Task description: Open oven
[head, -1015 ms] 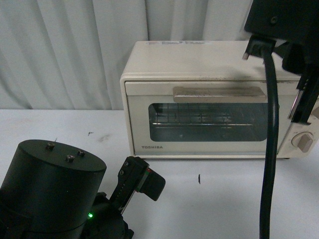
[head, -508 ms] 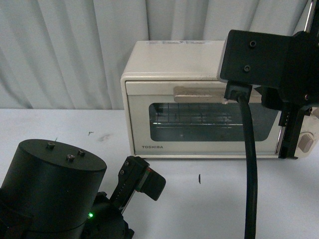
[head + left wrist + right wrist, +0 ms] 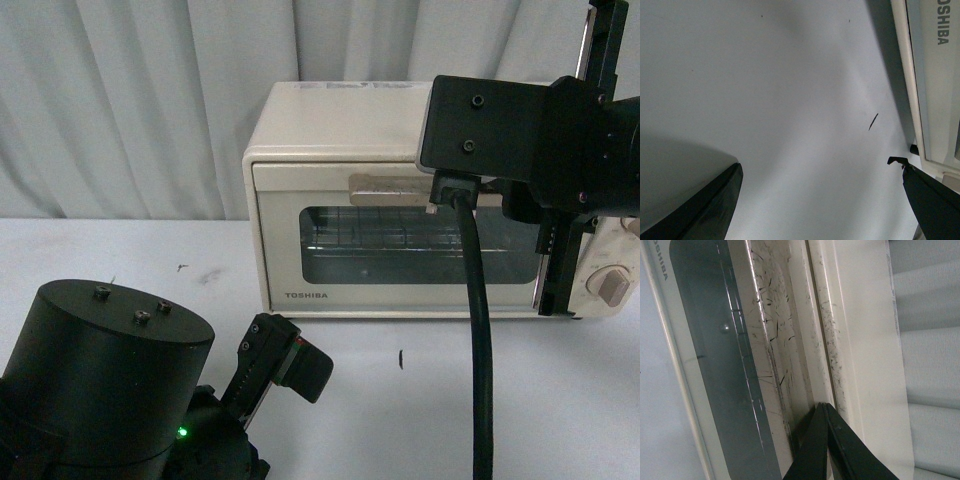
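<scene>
Your right pincer point(image 3: 821, 410), tips pinched together on nothing, sits at the 3 o'clock end of the oven point(image 3: 330, 120) handle point(image 3: 385, 187), a bar running 9-to-3. The left pincer point(image 3: 815, 165) gapes empty, well apart.

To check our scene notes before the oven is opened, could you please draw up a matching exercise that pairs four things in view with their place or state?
Things:
1. glass-windowed door of the cream-white boxy toaster oven
2. beige bar handle
3. left gripper
4. small black mark

Places or states:
A. open, over the white table
B. on the table, in front of the oven
C. shut, standing upright
D. partly hidden behind the black right arm

Pairs: 1-C; 2-D; 3-A; 4-B
</scene>
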Tool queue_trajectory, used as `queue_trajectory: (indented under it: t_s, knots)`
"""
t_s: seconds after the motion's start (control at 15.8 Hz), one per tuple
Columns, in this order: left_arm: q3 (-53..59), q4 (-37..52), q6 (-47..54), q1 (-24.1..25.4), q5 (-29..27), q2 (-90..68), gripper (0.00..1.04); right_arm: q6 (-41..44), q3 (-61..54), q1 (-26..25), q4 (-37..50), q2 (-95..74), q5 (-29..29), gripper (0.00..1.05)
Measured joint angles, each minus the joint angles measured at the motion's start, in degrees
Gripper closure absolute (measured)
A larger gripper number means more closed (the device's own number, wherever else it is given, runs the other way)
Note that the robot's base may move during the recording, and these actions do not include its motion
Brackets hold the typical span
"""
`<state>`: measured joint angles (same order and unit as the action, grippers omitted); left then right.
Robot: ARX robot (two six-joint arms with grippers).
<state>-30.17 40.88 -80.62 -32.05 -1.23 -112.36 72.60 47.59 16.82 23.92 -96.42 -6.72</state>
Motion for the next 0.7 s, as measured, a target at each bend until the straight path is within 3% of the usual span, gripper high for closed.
queue_trajectory:
  t_s: [0.7]
  knots:
    - [0.0, 0.0, 0.0, 0.0, 0.0, 0.0, 0.07, -8.1, -0.8, -0.7, -7.0, 2.8, -3.6, 1.03]
